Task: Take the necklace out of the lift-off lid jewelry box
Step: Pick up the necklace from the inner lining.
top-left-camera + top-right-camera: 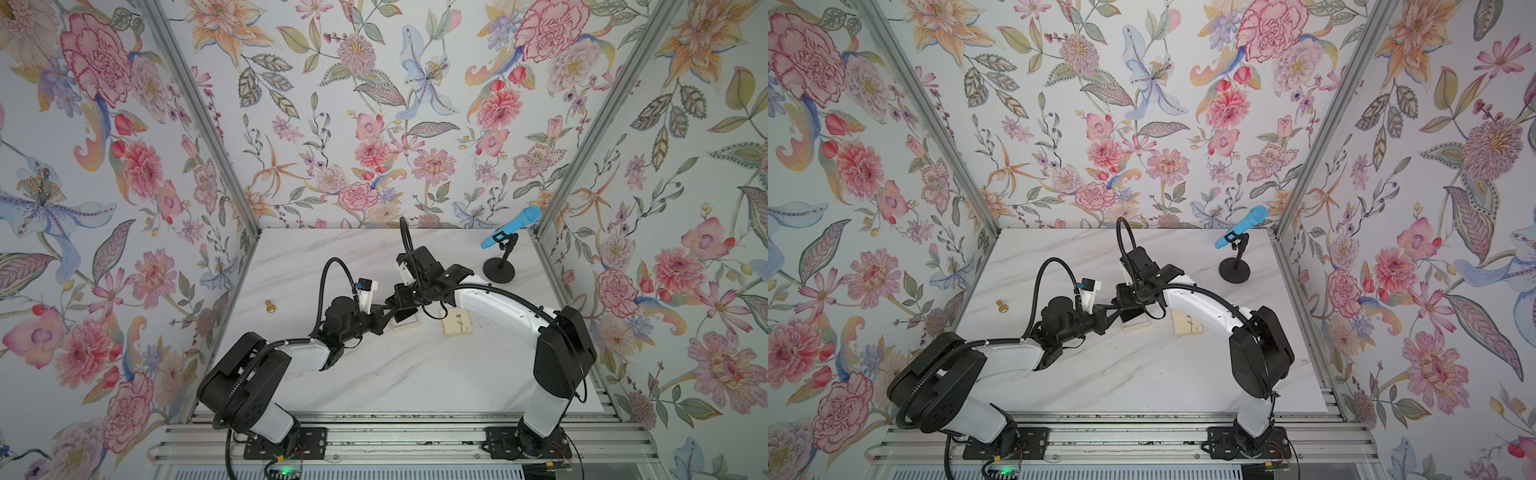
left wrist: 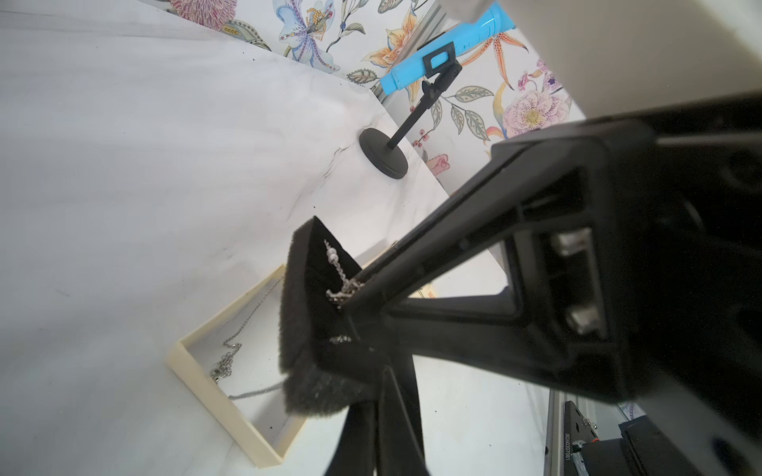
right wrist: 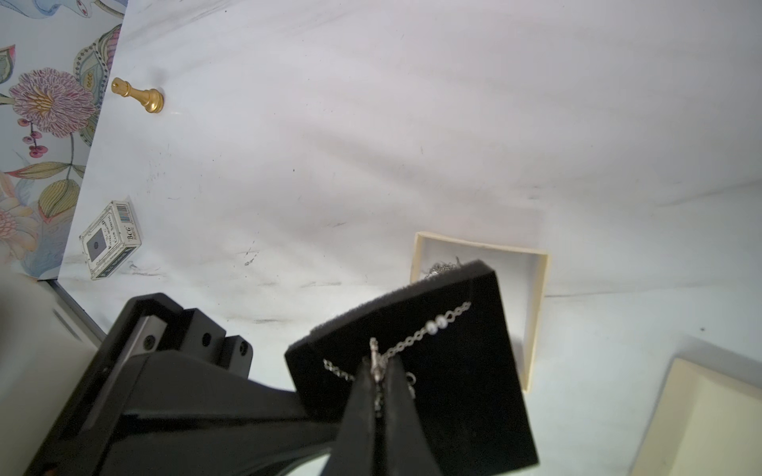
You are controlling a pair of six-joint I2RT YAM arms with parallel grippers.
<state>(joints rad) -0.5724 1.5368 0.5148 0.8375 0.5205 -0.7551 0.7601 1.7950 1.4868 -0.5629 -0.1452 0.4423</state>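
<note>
The cream jewelry box base (image 2: 214,395) lies open on the marble, with loose silvery chain (image 2: 224,362) trailing inside it. Its black foam insert (image 3: 453,391) is lifted above the base, tilted. My left gripper (image 2: 381,366) is shut on the foam's corner. The necklace (image 3: 429,329), a thin chain with two small beads, lies across the foam. My right gripper (image 3: 377,362) is shut on that chain near its middle. In both top views the two grippers meet over the base (image 1: 405,326) (image 1: 1136,324). The lid (image 1: 457,322) with its flower drawing lies to the right.
A gold knob-shaped piece (image 1: 270,306) stands at the table's left. A blue microphone on a black stand (image 1: 505,249) is at the back right. A small card box (image 3: 109,239) sits near the left table edge. Floral walls close in three sides.
</note>
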